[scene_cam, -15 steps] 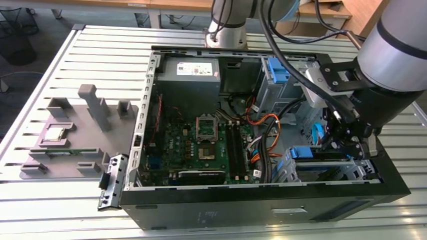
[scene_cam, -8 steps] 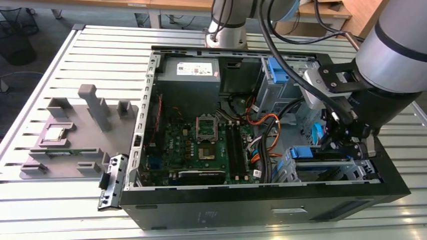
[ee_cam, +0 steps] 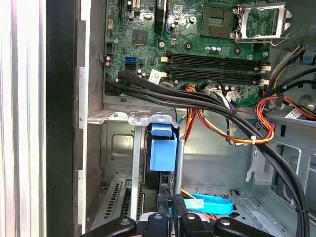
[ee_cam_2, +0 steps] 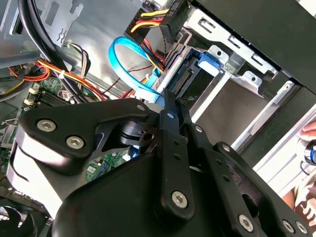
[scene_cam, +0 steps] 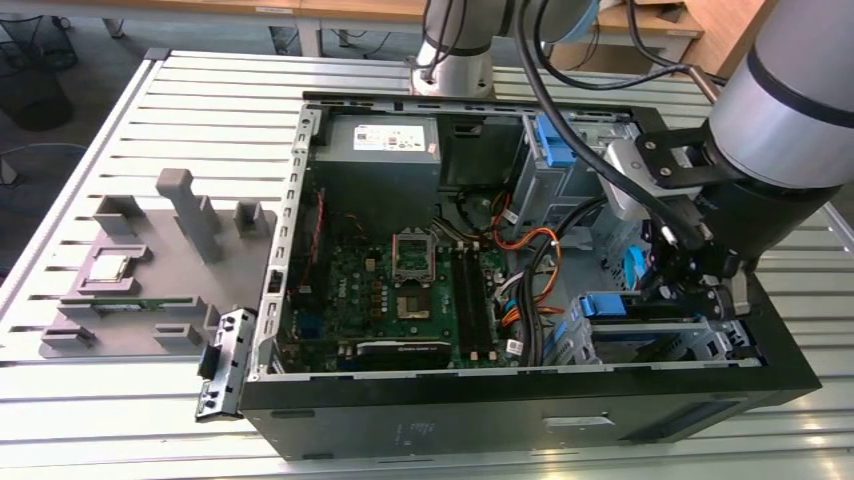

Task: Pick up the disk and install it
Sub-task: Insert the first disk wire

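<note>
The disk (ee_cam: 163,153), its bright blue carrier facing out, stands on edge in the metal drive cage (ee_cam: 118,148) at the corner of the open computer case (scene_cam: 534,420). In the exterior view the disk (scene_cam: 622,305) shows as a blue piece at the cage on the exterior view's right. My gripper (scene_cam: 678,292) reaches down into the case right at it. In both wrist views the black fingers (ee_cam: 164,219) lie close together, and the gripper (ee_cam_2: 170,96) has its tip against the disk's (ee_cam_2: 190,69) near end. A dark piece of that end shows between the fingers.
Black and orange cable bundles (ee_cam: 222,108) and a blue flat cable (ee_cam_2: 123,64) run close by the cage. The motherboard (scene_cam: 400,290) and power supply (scene_cam: 380,140) fill the case's rest. A grey fixture (scene_cam: 147,270) lies at the exterior view's left. A person's hand (ee_cam_2: 308,143) is beside the case.
</note>
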`<state>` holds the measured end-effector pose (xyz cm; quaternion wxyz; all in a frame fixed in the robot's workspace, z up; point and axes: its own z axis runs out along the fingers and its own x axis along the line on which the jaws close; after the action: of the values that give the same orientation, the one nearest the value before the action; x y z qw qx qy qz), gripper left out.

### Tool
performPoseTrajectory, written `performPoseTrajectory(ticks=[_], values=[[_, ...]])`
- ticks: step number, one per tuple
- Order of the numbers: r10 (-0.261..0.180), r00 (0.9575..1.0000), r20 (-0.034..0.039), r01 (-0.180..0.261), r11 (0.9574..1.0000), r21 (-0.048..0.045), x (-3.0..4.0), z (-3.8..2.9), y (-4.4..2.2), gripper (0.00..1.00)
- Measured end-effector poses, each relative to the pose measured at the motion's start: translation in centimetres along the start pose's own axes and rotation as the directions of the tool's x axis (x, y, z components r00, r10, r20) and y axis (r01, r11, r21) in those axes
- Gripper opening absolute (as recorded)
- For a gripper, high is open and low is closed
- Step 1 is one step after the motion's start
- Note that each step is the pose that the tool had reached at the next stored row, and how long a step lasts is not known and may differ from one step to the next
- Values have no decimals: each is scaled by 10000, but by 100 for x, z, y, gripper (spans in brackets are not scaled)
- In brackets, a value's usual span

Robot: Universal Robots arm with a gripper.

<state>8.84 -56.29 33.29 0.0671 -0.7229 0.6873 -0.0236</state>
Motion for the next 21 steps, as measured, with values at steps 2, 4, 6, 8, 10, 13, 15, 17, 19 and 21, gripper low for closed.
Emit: performPoseTrajectory(ticks=[2,4,6,8,10,13,15,17,19,21], values=[[-1,10000,-4,1,10000,1,1,7,1,16],[-1,10000,-6,1,10000,0,1,9,1,16],[0,10000,-3,0,10000,0,1,11,2,16],[0,10000,-3,0,10000,0,1,11,2,16],[0,10000,-1,0,10000,1,1,15,2,16],[-1,10000,-4,1,10000,0,2,21,3,16],[-1,10000,-5,1,10000,0,2,21,3,16],[0,10000,-4,0,10000,0,2,23,3,16],[0,10000,-3,0,10000,0,2,25,3,16],[-1,10000,-4,1,10000,0,2,25,3,16]])
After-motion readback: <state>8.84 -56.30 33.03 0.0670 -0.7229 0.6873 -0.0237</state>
